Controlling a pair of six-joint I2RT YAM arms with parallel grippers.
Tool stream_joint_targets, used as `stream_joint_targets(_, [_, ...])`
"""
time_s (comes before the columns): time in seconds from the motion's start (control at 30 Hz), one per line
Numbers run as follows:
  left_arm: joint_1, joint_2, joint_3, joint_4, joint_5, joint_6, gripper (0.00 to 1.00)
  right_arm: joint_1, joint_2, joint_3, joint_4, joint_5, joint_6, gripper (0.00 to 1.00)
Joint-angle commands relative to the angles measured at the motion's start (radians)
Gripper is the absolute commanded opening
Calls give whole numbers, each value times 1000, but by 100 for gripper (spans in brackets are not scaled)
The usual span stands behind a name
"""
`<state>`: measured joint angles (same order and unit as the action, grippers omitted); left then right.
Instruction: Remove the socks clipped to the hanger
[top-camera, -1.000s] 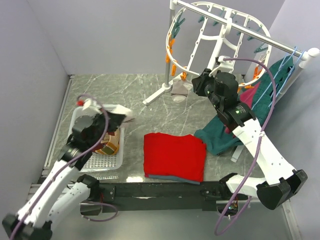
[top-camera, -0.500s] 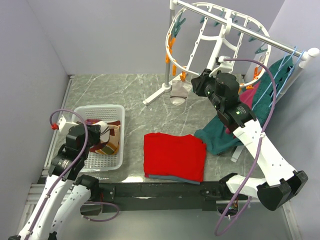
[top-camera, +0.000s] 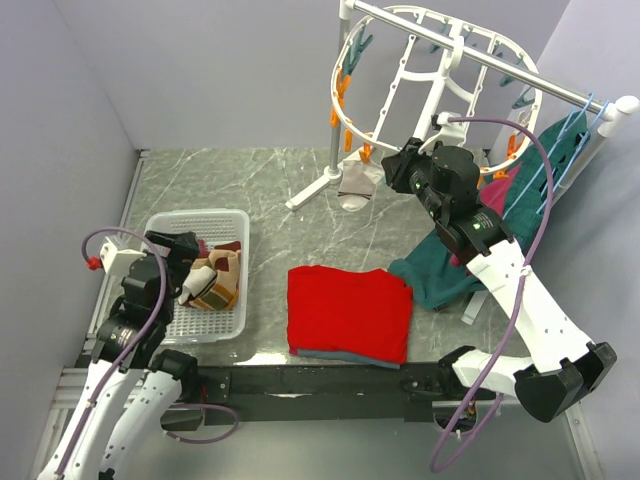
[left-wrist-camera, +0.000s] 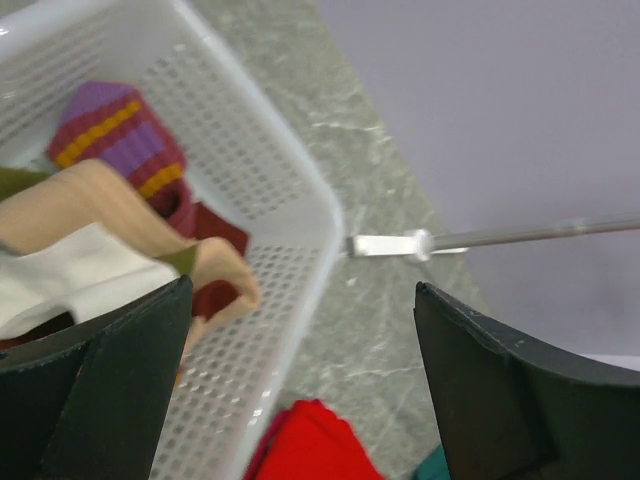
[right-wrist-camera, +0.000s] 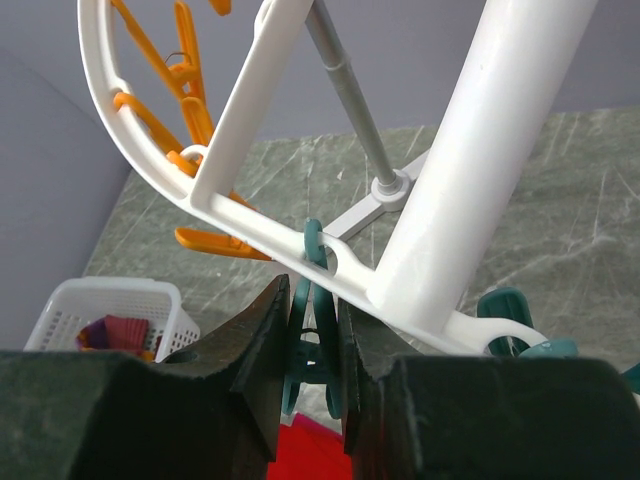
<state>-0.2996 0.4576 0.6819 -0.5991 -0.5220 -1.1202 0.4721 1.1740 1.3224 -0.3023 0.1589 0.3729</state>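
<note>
The white oval hanger (top-camera: 400, 80) hangs from the rack at the back, with orange and teal pegs along its rim. One greyish sock (top-camera: 355, 183) still dangles at its lower left. My right gripper (top-camera: 393, 162) sits just right of that sock. In the right wrist view it (right-wrist-camera: 315, 340) is shut on a teal peg (right-wrist-camera: 313, 240) under the hanger's frame (right-wrist-camera: 250, 215). My left gripper (top-camera: 182, 248) stands open and empty over the basket (top-camera: 240, 270). Below it lie a maroon-purple sock (left-wrist-camera: 120, 140), a tan one (left-wrist-camera: 110, 200) and a whitish one (left-wrist-camera: 60, 280).
A folded red cloth (top-camera: 350, 310) lies in the middle of the marble table. A teal garment (top-camera: 430, 275) is heaped to its right, under the right arm. Blue clothes hangers (top-camera: 560, 150) and more garments hang on the rack rail (top-camera: 590, 100) at far right.
My left gripper came back over the basket with a whitish sock, opened, and the sock now lies in the basket. The right arm has not moved.
</note>
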Motion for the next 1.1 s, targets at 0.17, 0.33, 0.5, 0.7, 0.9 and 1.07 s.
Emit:
stream_joint_targets(0.17, [4,177,-104,705,382,82,97,5,-20,11,-86,-108,-9,1])
stream_joint_targets(0.33, [-39,429,-110,1103,627,143,91,5,-27,0,-100,-156,-14,1])
stream_joint_targets(0.5, [-142,668,-35,1470,885,266,93,5,-48,-9,-104,-208,-11,2])
stream_joint_targets(0.7, [-278,791,21,1655,1077,583,93,7,-68,-14,-113,-245,-17,2])
stream_joint_targets(0.9, [-305,849,16,1694,1023,856,99,5,-93,-34,-110,-263,-15,3])
stream_joint_targets(1.07, [-277,996,215,1527,1223,939,99,5,-102,-35,-120,-262,-15,3])
